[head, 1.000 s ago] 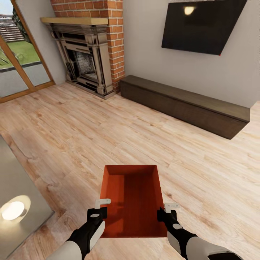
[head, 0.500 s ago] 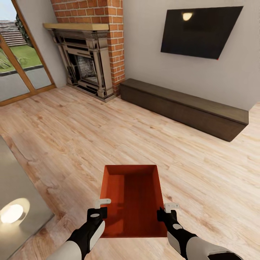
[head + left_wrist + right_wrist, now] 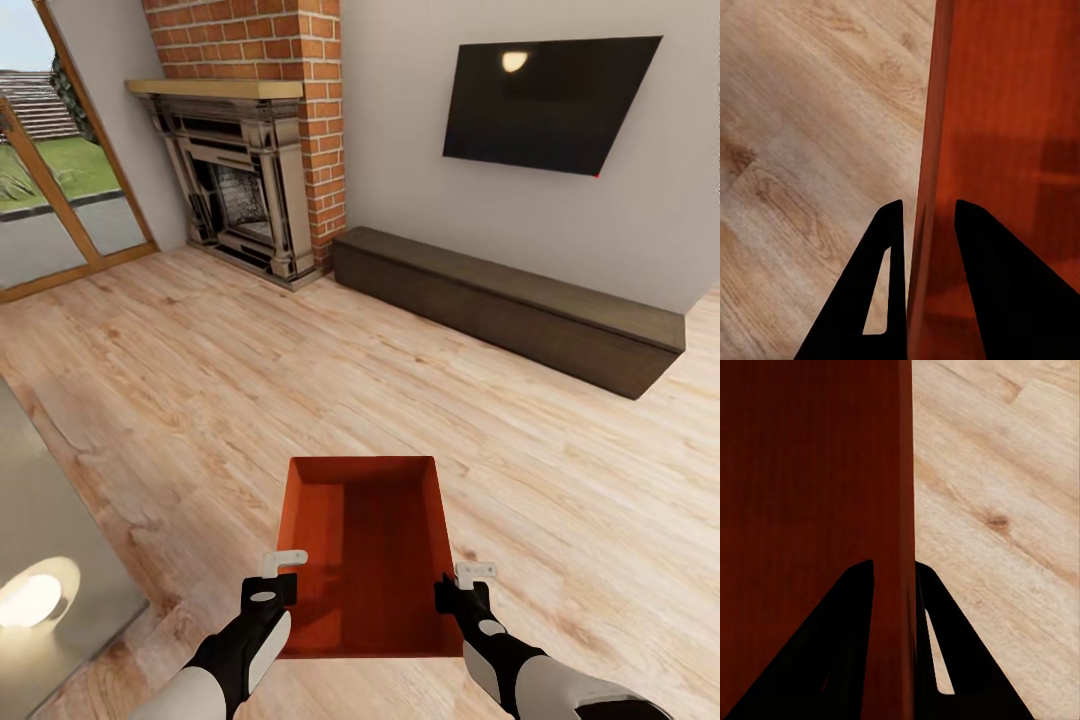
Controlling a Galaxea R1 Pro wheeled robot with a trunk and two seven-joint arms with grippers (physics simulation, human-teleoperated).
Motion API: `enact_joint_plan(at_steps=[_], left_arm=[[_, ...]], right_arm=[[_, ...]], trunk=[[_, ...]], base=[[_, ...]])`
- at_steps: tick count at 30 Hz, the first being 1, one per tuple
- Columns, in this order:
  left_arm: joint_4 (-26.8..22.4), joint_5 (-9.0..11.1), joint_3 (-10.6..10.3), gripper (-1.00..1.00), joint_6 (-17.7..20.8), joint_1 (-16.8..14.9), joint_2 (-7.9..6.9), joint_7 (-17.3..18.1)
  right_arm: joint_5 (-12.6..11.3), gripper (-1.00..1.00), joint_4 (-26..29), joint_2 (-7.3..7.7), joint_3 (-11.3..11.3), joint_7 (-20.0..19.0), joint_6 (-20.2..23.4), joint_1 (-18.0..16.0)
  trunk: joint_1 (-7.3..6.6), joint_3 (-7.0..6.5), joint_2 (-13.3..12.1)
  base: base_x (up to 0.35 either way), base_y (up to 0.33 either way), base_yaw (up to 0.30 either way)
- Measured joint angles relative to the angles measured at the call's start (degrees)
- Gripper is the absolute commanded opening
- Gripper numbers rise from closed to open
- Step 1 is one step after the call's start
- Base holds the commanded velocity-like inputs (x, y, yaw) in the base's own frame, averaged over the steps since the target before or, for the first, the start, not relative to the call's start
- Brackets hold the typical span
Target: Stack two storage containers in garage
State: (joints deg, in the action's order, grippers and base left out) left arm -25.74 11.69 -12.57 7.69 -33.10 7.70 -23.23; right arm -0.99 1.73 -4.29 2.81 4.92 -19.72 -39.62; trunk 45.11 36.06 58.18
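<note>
Both grippers clamped on red-orange open-topped rectangular storage container (image 3: 365,555), lower centre of frame: left gripper (image 3: 283,566) pinches left wall, right gripper (image 3: 468,574) right wall; long axis points away from robot.

Light wood plank floor (image 3: 300,380) spreads ahead of both claws and under them. Far ahead and to the left of the left claw stands a red-brick fireplace (image 3: 250,150) with a pale mantel and a dark carved surround. Left of it, wood-framed glass doors (image 3: 50,170) show grass and a slatted fence outside. Ahead and to the right of the right claw, a long low dark cabinet (image 3: 510,305) sits against the plain pale wall (image 3: 400,120), beneath a black wall TV (image 3: 545,100) reflecting a ceiling light. Just left of the left claw, a grey tabletop (image 3: 40,540) carries another bright reflection.
</note>
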Motion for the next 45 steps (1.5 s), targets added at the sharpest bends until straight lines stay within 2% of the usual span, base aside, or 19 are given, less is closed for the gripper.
enact_joint_plan(at_steps=[45], left_arm=[[-0.12, -0.02, -0.01, -1.0, 0.0, 0.01, -0.03, 0.01]], right_arm=[[0.16, -1.0, 0.04, -0.01, -0.18, 0.0, -0.09, 0.0]], trunk=[[0.0, -4.14, 0.0]], base=[[0.0, 0.0, 0.0]])
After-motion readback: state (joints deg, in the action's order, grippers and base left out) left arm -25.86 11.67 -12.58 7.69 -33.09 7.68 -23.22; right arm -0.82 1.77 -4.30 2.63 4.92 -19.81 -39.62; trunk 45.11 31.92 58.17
